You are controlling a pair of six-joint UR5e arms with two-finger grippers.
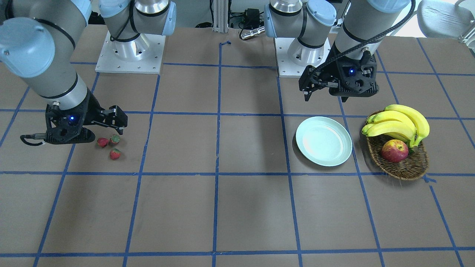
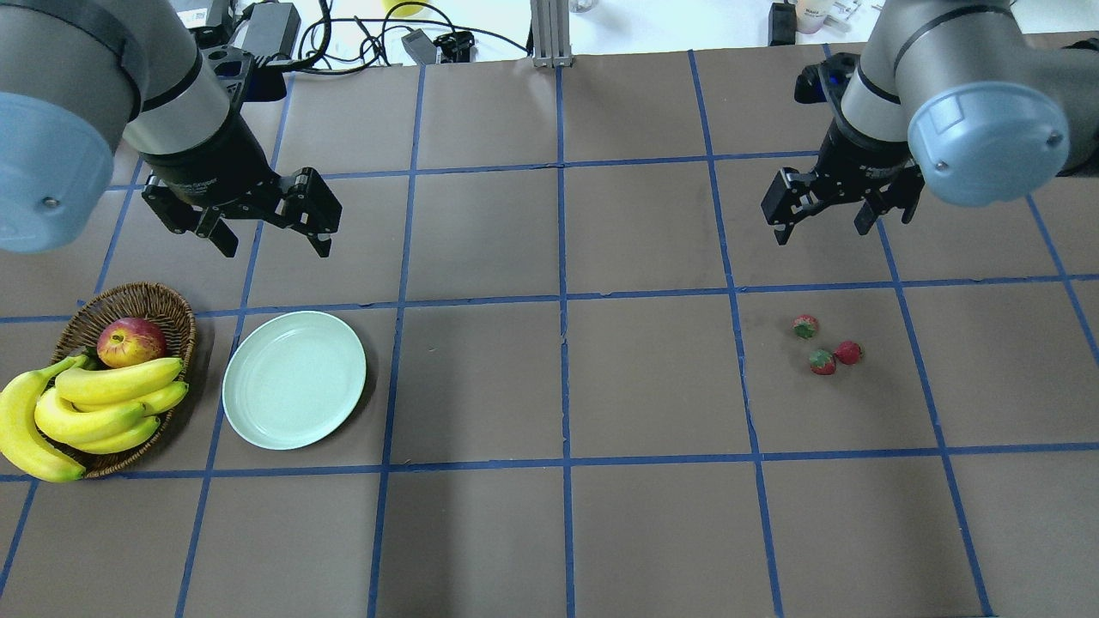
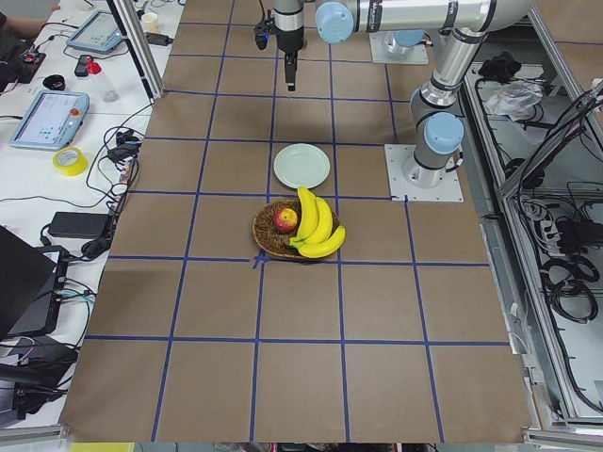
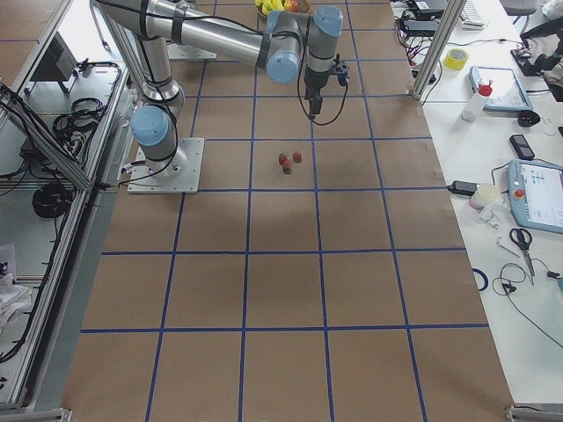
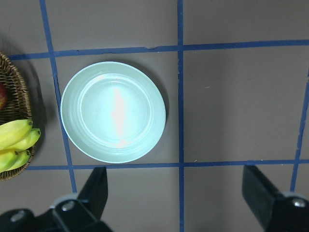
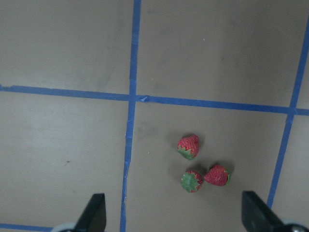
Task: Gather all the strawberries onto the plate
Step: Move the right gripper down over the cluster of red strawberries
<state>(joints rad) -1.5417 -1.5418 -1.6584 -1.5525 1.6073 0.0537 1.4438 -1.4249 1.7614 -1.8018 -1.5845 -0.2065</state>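
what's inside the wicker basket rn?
An apple and a bunch of bananas lie in the basket. The three strawberries lie out on the table, none visible in it. The bananas cover part of the basket's floor, so that part is unseen.

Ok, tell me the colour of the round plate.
The round shallow plate is plain pale mint green, clearest in the left wrist view.

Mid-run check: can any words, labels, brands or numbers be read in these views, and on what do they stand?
No text can be read in any view.
Handheld screens on the side bench: whatever they display is too small to read.
Plate: no print visible.
Strawberries: no label visible.
Basket: no tag visible.
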